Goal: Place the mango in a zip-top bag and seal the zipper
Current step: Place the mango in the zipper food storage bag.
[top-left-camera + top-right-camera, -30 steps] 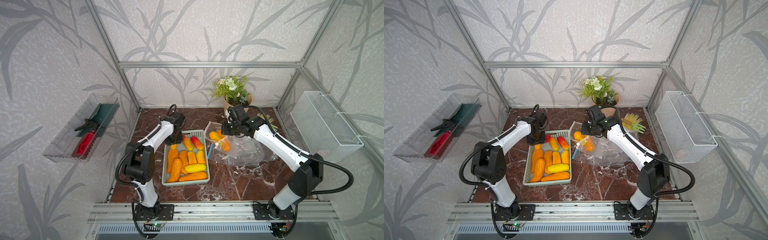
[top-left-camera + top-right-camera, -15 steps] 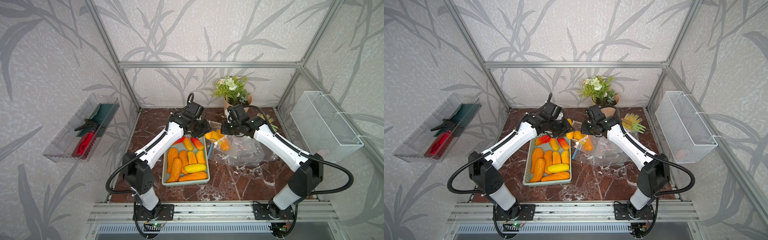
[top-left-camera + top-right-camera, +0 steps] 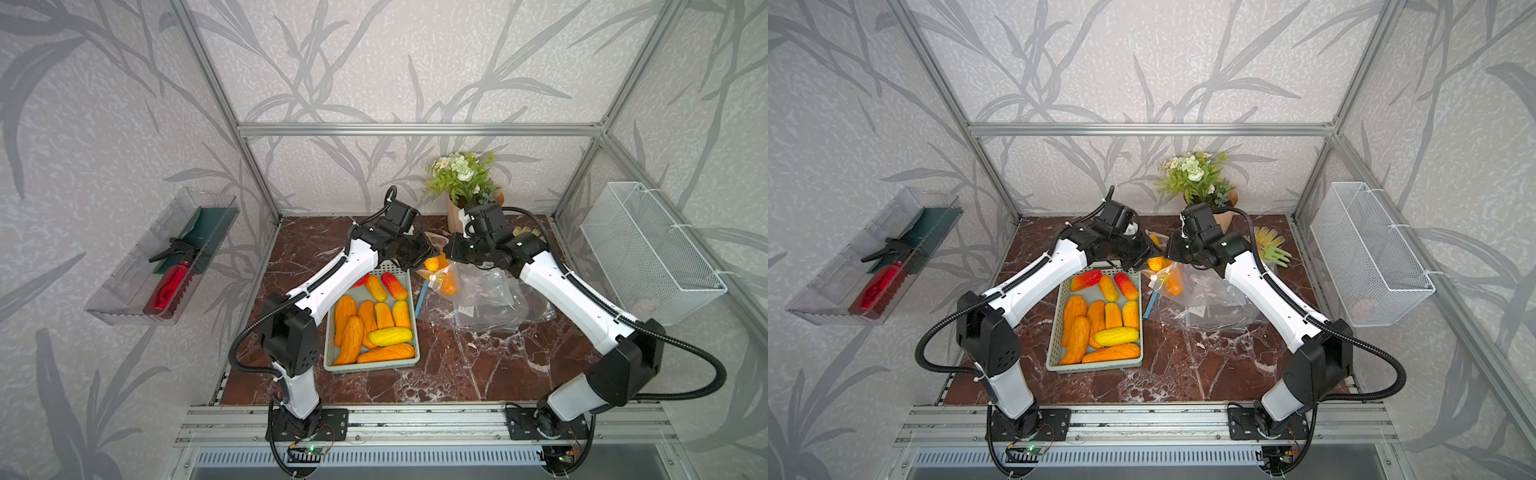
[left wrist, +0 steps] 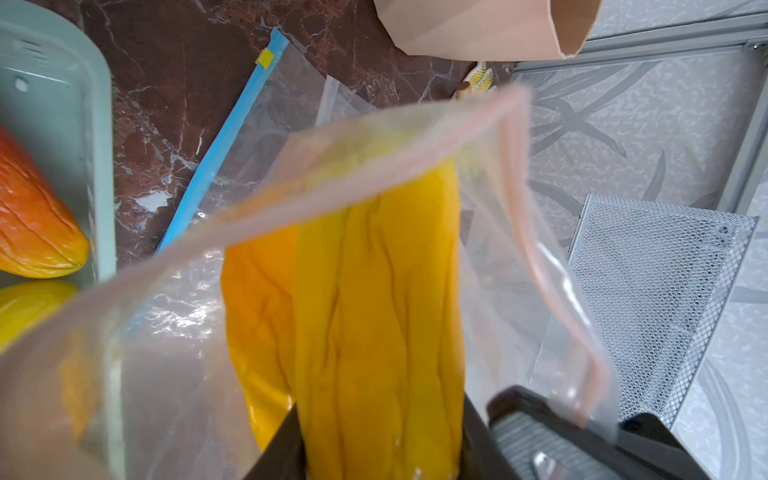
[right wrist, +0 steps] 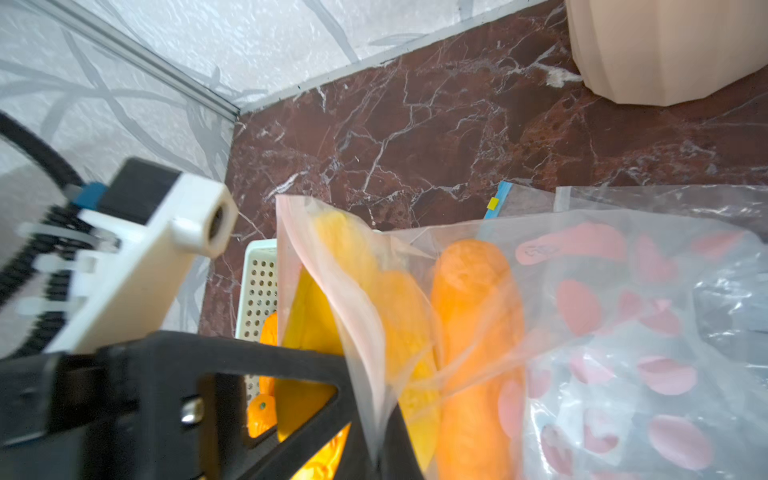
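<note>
Mango [image 4: 378, 311] clamped in left gripper [image 4: 380, 444], held at mouth of zip-top bag [image 5: 582, 311], right of basket's [image 3: 374, 365] far end; depth inside masked by film. Bag rim pinched in closed right gripper [image 3: 451, 253], fingertips cut off. Zipper [image 4: 374, 166] blurred. Other bag's blue strip [image 4: 216, 153] laid flat beneath.

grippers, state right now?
Left gripper: closed on the mango.
Right gripper: closed, pinching the zip-top bag by its rim.
</note>
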Tool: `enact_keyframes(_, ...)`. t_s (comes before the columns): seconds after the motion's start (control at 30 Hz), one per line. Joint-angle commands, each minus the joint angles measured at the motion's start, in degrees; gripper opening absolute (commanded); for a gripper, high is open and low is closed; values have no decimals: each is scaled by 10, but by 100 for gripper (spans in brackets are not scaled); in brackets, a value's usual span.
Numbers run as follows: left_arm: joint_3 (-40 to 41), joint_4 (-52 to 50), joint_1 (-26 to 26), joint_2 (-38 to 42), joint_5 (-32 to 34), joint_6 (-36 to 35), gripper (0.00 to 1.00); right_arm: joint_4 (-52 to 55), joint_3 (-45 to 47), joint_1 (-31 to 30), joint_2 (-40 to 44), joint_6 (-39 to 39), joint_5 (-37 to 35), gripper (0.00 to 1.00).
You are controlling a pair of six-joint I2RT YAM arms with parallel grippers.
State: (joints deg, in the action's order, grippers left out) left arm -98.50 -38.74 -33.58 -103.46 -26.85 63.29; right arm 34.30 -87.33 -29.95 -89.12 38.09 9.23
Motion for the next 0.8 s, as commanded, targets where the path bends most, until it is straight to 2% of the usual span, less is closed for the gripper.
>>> enact_keyframes(0.0, -37, -41, -7, -11, -14, 14, 32, -41, 5, 8, 29, 22, 23, 0)
enact_keyframes(0.13, -111, -116, -9, -29, 6, -10, 55, -42, 9, 11, 32, 19, 26, 0)
enact_keyframes(0.27, -131, -119, -9, -8, 20, -6, 66, -53, 23, 16, 41, 23, 27, 0)
enact_keyframes(0.4, -135, -125, -10, 16, 26, 6, 67, -44, 24, 19, 41, 26, 20, 0)
enact_keyframes(0.53, -108, -149, 0, 65, 75, 10, 67, -22, 20, 19, 42, 33, -12, 0)
enact_keyframes(0.67, -11, -170, 30, 142, 153, 35, 64, -9, 27, 19, 40, 42, -28, 0)
enact_keyframes(0.77, 122, -172, 72, 198, 132, 123, 61, -8, 31, 18, 39, 43, -32, 0)
